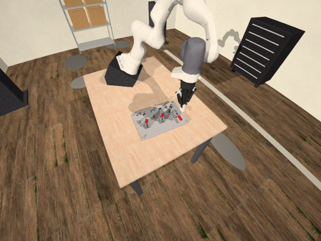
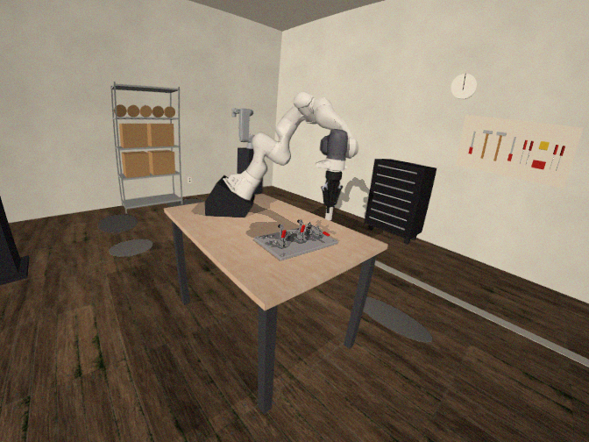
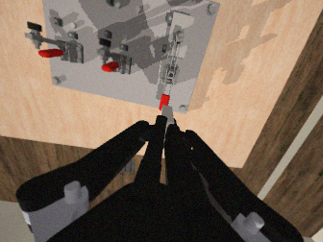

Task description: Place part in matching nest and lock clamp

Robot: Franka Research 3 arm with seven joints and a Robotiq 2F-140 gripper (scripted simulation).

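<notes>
1. Clock directions go by the top view, around the fixture's middle. Your worktop (image 1: pixel 116 135) (image 2: pixel 247 256) (image 3: pixel 29 115) carries the fixture (image 1: pixel 158 130) (image 2: pixel 304 251) (image 3: pixel 96 82); placing looks done, clamping maybe nearly there.
2. Your drawer cabinet (image 1: pixel 259 49) (image 2: pixel 399 199), out toward 2 o'clock, is shut, contents hidden.
3. Your hand (image 1: pixel 183 107) (image 2: pixel 329 212) (image 3: pixel 165 112) is closed on nothing, at 2 o'clock, near the end clamp's handle.
4. Your 9 o'clock clamp (image 1: pixel 146 125) (image 2: pixel 282 241) (image 3: pixel 72 50) and middle clamp (image 1: pixel 162 119) (image 2: pixel 301 233) (image 3: pixel 122 62) look open; I can't spot parts in their nests.
5. The part (image 3: pixel 182 19) seems to be the pale block in your 2 o'clock nest. Seating's too small to judge.
6. That nest's red handle (image 1: pixel 179 117) (image 2: pixel 326 233) (image 3: pixel 164 102) lies low, toward 3 o'clock. Can't tell if it's locked, so confirm that, then back off.
</notes>
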